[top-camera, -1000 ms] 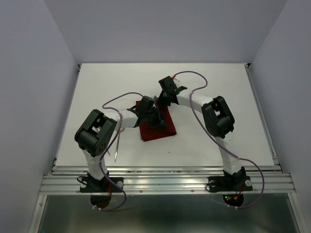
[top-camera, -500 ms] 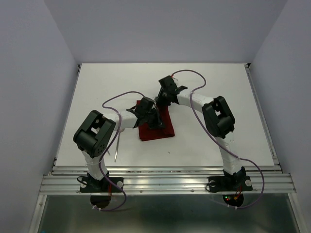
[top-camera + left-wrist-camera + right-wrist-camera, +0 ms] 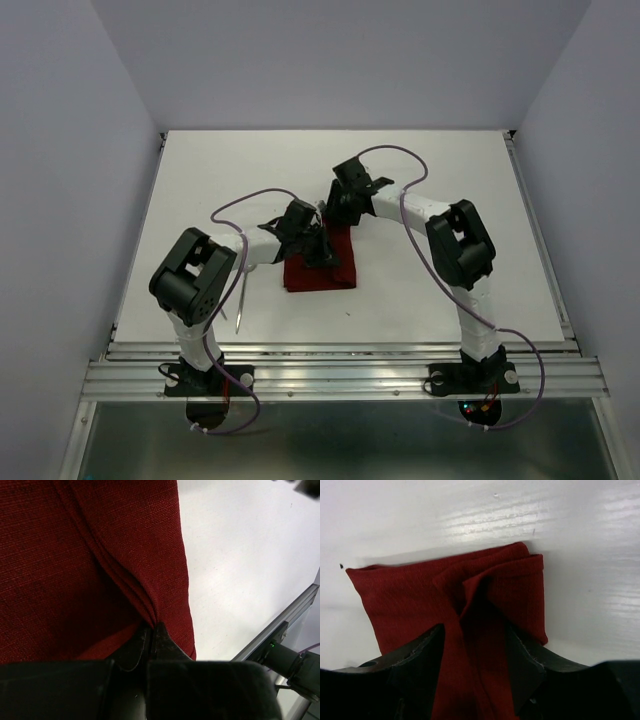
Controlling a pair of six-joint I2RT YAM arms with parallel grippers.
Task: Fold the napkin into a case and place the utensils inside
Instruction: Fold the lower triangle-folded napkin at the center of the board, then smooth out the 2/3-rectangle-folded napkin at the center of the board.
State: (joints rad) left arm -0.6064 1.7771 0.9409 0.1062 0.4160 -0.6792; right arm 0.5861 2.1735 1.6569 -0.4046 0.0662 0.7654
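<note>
The dark red napkin [image 3: 335,272] lies folded into a small rectangle at the table's middle. My left gripper [image 3: 322,254] rests on its near part, shut on a pinched ridge of the napkin [image 3: 75,555]; the left gripper [image 3: 152,626] holds that fold between closed jaws. My right gripper [image 3: 338,216] hovers over the far edge, open. In the right wrist view the right gripper [image 3: 475,635] straddles a raised crease of the napkin [image 3: 395,595] without gripping it. A slim silver utensil [image 3: 240,305] lies by the left arm, left of the cloth.
The white table [image 3: 450,200] ends at a metal rail [image 3: 340,375] along the near edge. Purple cables loop over both arms. Grey walls close in the left, right and far sides.
The right gripper has opened and let go of the napkin's far edge. The cloth now lies flatter and a little nearer. The left gripper stays shut on its fold.
</note>
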